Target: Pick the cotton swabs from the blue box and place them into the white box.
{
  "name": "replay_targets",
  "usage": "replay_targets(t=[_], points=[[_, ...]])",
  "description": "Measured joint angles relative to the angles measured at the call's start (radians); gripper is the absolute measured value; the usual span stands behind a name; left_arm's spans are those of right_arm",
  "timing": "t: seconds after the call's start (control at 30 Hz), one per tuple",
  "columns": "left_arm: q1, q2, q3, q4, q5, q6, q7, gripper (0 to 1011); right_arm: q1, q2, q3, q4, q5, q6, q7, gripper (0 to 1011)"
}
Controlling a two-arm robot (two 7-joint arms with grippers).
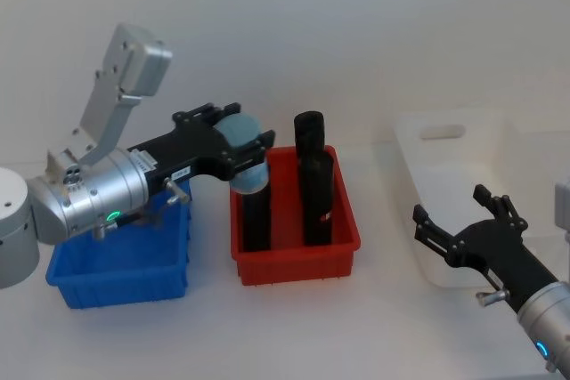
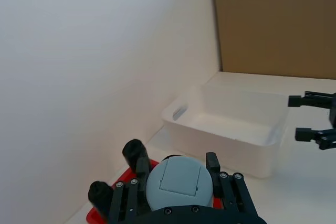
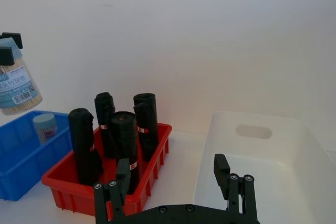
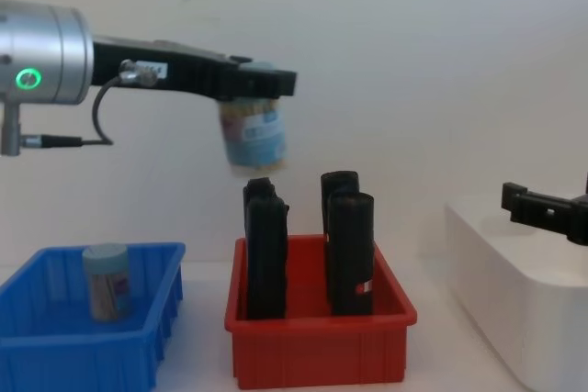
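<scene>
The cotton swabs jar (image 4: 254, 140) hangs above the red bin (image 4: 317, 355), lid (image 2: 178, 179) clamped in our left tool (image 1: 237, 135), high, we judge, to clear its black rolls (image 4: 344, 245); our right tool (image 1: 454, 211), right of the bin, gapes empty.

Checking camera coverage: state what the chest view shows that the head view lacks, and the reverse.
Chest view adds a second swab jar standing in the blue box, and the label on the held swab jar, high above the red bin. Head view adds the handle slot of the white box and the right gripper with fingers spread. Both share the left gripper shut on the held swab jar, the black rolls in the red bin, and the blue box.
</scene>
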Motion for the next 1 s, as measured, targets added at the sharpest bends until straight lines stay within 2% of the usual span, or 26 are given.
replay_targets(t=[0.13, 0.33, 0.67, 1.0], points=[[-0.021, -0.012, 0.014, -0.001, 0.016, -0.007, -0.062, 673, 0.0, 0.0, 0.0, 0.0, 0.0, 0.0, 0.0, 1002], [-0.042, -0.026, 0.032, -0.001, 0.036, -0.015, -0.123, 673, 0.0, 0.0, 0.0, 0.0, 0.0, 0.0, 0.0, 1002], [-0.061, -0.038, 0.048, -0.001, 0.052, -0.02, -0.174, 673, 0.0, 0.0, 0.0, 0.0, 0.0, 0.0, 0.0, 1002], [-0.069, -0.043, 0.054, 0.0, 0.059, -0.022, -0.197, 673, 0.0, 0.002, 0.001, 0.0, -0.001, 0.0, 0.005, 1002]])
